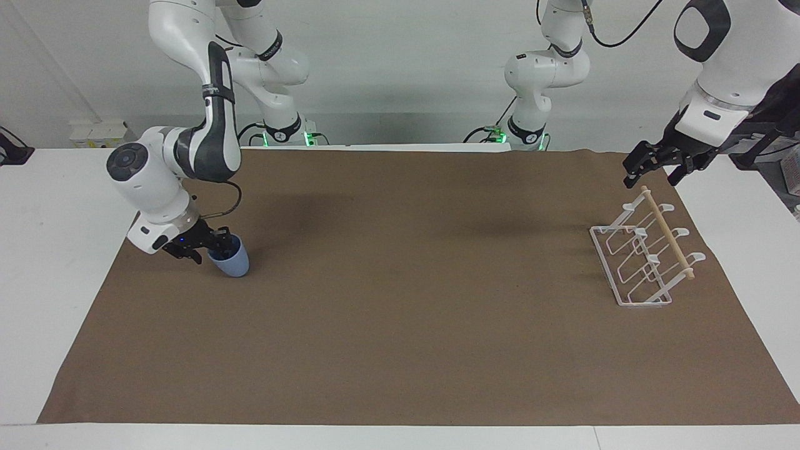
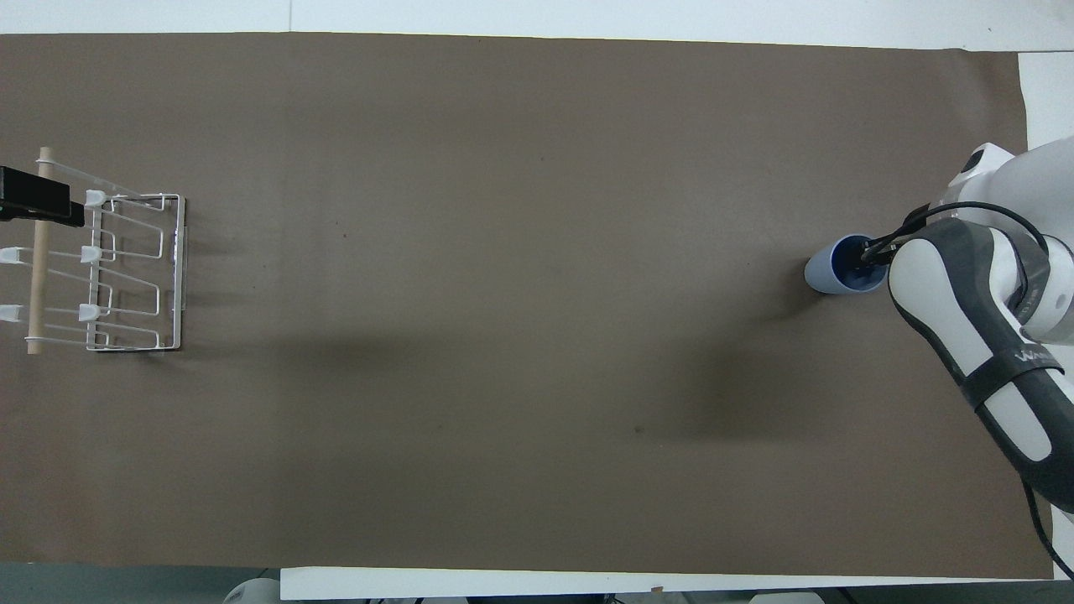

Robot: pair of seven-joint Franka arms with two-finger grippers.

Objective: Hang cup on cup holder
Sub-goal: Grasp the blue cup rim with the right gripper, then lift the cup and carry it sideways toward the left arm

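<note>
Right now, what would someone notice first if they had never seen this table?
Probably the little blue cup standing on the brown cloth at the right arm's end of the table, with the right gripper down at its rim, one finger reaching inside. Next, the white wire cup holder at the left arm's end, where the left gripper waits above its wooden rod.

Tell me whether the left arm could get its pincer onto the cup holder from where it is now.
Probably yes: the left pincer hangs just over the cup holder, by its dowel's end, with nothing between them.
</note>
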